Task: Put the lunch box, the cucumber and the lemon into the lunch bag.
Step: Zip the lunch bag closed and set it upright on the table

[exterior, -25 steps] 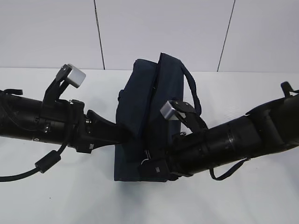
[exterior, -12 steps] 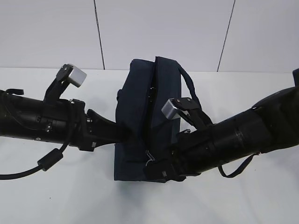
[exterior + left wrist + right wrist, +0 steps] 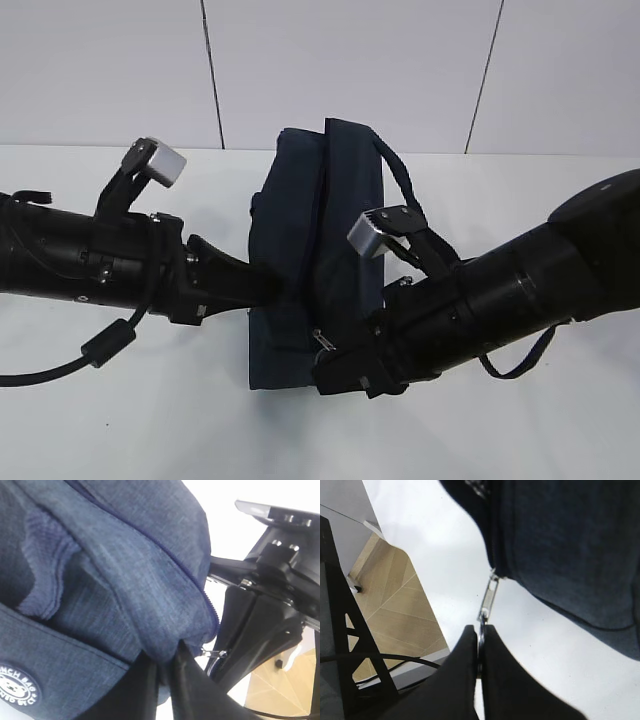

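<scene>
The dark navy lunch bag stands in the middle of the white table, its top flaps folded together. My left gripper is shut on a fold of the bag's fabric at its left side. My right gripper is shut on the metal ring of the zipper pull at the bag's near right corner. The lunch box, the cucumber and the lemon are out of view.
The bag's loop handle hangs over its right side above my right arm. A white wall with dark seams stands behind the table. A black frame and tan floor show beyond the table edge.
My right gripper has drawn the zipper pull along the bag toward its near corner. The bag's top has drawn closer together. The left arm has stayed put.
</scene>
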Tool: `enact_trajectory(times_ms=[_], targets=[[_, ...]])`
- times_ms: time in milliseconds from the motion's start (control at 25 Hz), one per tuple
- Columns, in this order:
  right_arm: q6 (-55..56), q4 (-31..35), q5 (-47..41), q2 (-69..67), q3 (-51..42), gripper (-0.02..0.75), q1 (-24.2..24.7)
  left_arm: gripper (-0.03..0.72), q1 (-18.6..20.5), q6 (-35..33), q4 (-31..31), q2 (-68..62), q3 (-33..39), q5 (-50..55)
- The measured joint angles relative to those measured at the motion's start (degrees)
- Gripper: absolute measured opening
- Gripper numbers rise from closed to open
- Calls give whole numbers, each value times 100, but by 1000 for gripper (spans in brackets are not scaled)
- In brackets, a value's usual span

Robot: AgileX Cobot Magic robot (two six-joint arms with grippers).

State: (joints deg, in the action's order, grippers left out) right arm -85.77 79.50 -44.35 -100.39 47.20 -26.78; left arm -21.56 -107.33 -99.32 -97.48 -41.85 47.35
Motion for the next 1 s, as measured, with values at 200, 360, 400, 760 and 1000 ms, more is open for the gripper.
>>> enact_trajectory(times_ms=[200, 360, 400, 760, 1000], targets=[[359, -452, -65, 27, 21, 20, 0, 12, 0, 0, 35, 0, 0, -19], [690, -708, -89, 52, 26, 20, 10, 12, 0, 0, 73, 0, 0, -19], [726, -720, -89, 73, 26, 20, 10, 12, 0, 0, 73, 0, 0, -19], [775, -897, 217, 691, 26, 20, 10, 12, 0, 0, 41, 0, 0, -42], [733, -760, 249, 742, 16, 20, 10, 12, 0, 0, 21, 0, 0, -42]])
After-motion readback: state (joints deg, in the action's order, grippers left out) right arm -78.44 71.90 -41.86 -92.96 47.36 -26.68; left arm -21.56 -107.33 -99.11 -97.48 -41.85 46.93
